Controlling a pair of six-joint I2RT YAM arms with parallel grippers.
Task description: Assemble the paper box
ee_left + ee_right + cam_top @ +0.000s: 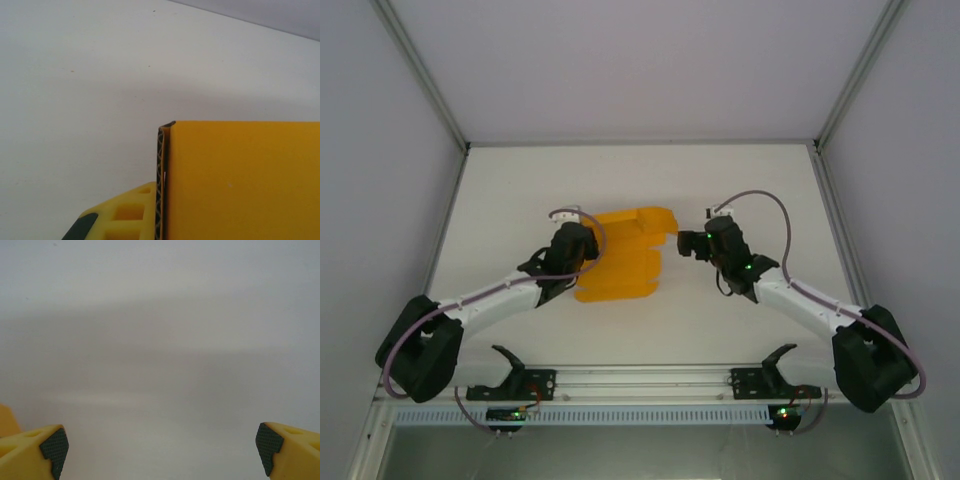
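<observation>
Left jaws are clamped narrow on the left edge of the paper box. From the left wrist, one yellow finger sits flush against the card's corrugated cut edge, and the orange-yellow face of the card rises just to the right of it. The left arm reaches in from the near left corner to hold that grip.

From above, the paper box is a partly opened die-cut sheet on the white tabletop, about midway between the two arms. Its stepped flaps point right and its upper flap angles toward the far side.

Right jaws stand wide apart and hold nothing — from the right wrist, their two dark pads sit at opposite edges with bare tabletop between them. From above, they hover just beside the upper flap's right tip, at the end of the right arm. I cannot tell whether they touch it.
</observation>
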